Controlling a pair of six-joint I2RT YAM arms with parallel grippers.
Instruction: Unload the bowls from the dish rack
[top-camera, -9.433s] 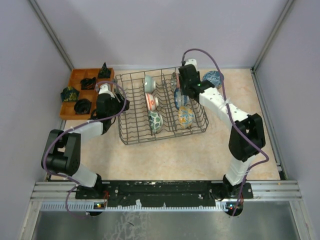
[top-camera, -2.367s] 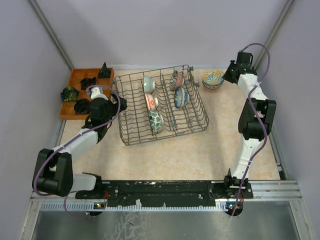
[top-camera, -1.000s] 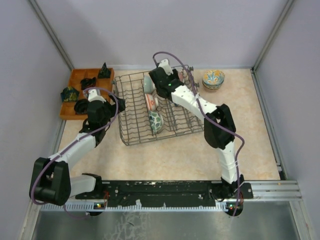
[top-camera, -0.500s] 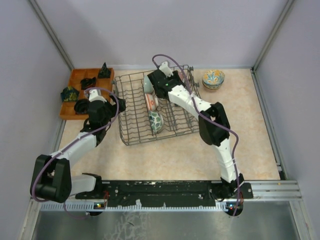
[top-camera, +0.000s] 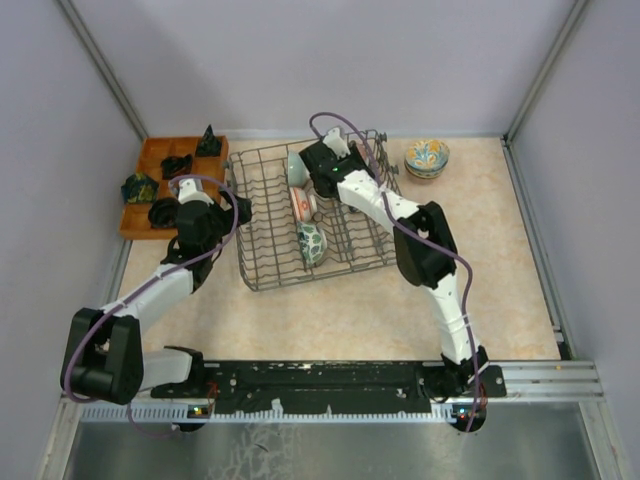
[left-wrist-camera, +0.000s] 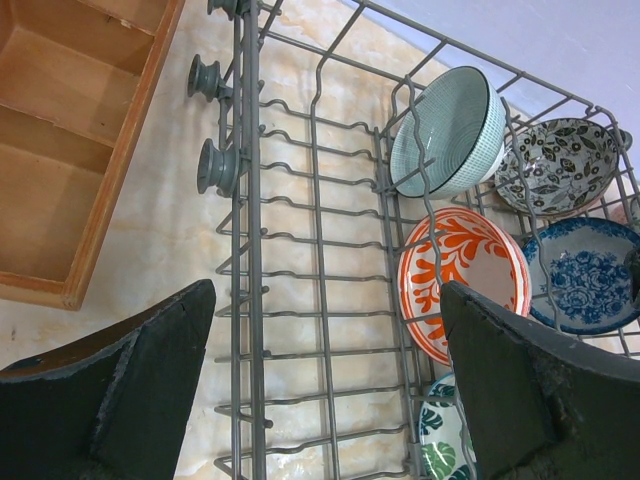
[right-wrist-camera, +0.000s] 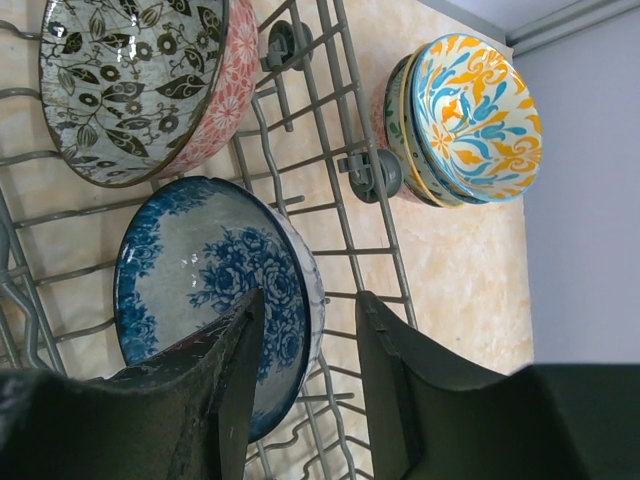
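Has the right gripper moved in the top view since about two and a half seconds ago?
Yes. The right gripper went left, from beside the stacked bowls to above the dish rack.

- The top view looks steeply down from high on the near side of the dish rack (top-camera: 262, 235), far enough off to take in the whole rack.
- The left wrist view hangs close over the rack's left side, facing across it.
- The right wrist view is closer still, over the rack's far right corner. Both wrist views show the blue bowl (right-wrist-camera: 215, 290).
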